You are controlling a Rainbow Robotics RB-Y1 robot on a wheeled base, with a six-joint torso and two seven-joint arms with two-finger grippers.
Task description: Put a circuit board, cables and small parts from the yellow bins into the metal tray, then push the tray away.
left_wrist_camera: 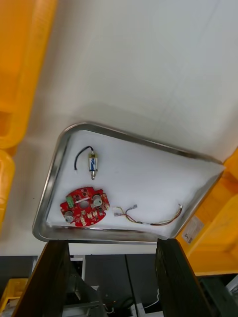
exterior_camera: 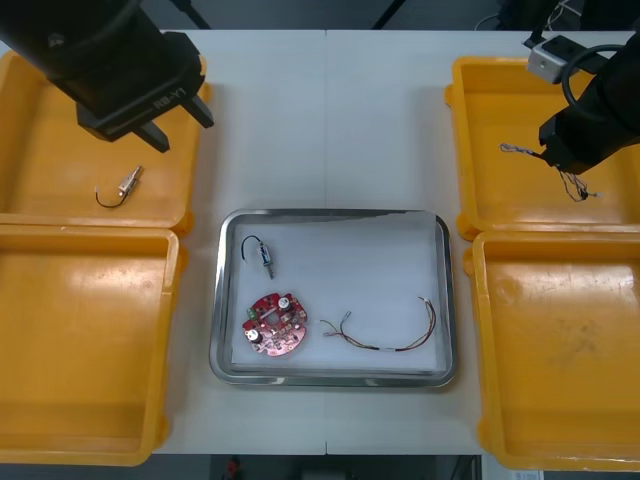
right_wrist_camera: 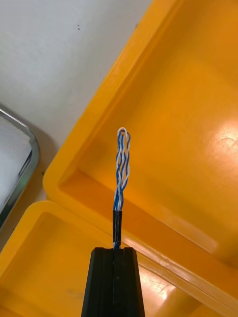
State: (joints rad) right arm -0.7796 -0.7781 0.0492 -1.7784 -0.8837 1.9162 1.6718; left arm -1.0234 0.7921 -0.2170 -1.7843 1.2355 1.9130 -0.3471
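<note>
**R claw has the blue/white cable, L claw open and idle**

My R gripper [right_wrist_camera: 113, 250] is over the far right yellow bin [exterior_camera: 500, 100]. Its fingers are clamped tight on the black-sleeved middle of the twisted blue and white cable [right_wrist_camera: 121, 168], and the rest of the cable sticks out past the tips.

My L gripper [left_wrist_camera: 111, 242] is above the far left yellow bin [exterior_camera: 50, 150] w/ fingers spread wide and nothing between them. One small metal part with a wire hook [exterior_camera: 125, 183] lies on that bin's floor.

The metal tray [exterior_camera: 330, 213] sits mid-table between the bins, white inside. Contents:
- Round red circuit board [exterior_camera: 275, 324], near-left corner.
- Small metal part with a black lead [exterior_camera: 263, 255], far-left area, apart from the board.
- Red and yellow cable [exterior_camera: 390, 335], along the near side, right of the board.
</note>
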